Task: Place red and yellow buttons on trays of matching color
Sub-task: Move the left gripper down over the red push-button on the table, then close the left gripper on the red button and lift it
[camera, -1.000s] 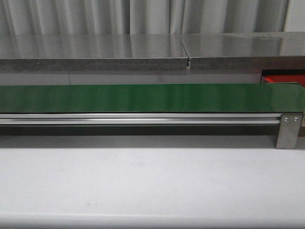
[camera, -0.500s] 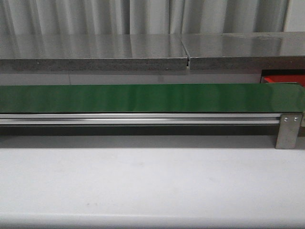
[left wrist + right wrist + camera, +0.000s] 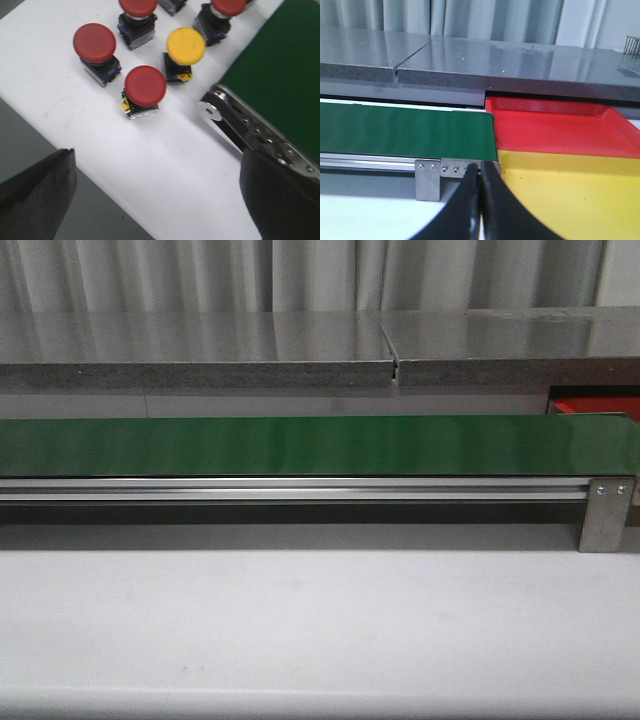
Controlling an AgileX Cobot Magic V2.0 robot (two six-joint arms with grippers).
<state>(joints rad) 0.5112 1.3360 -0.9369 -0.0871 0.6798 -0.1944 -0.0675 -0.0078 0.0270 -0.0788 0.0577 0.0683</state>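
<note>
Nothing is sorted yet, by the look of it. The bright red flat tray [image 3: 555, 127] and the yellow flat tray [image 3: 570, 195] beside it sit bare at the end of the long glossy green belt [image 3: 300, 445], which carries nothing. Red mushroom-capped push buttons [image 3: 145, 86] and one yellow-capped push button [image 3: 185, 45] cluster on the white table [image 3: 165, 170], the yellow at two o'clock from the nearest red. The left gripper [image 3: 155, 195] hangs spread wide above them, empty. The right gripper [image 3: 480, 200] is pressed together, holding nothing.
</note>
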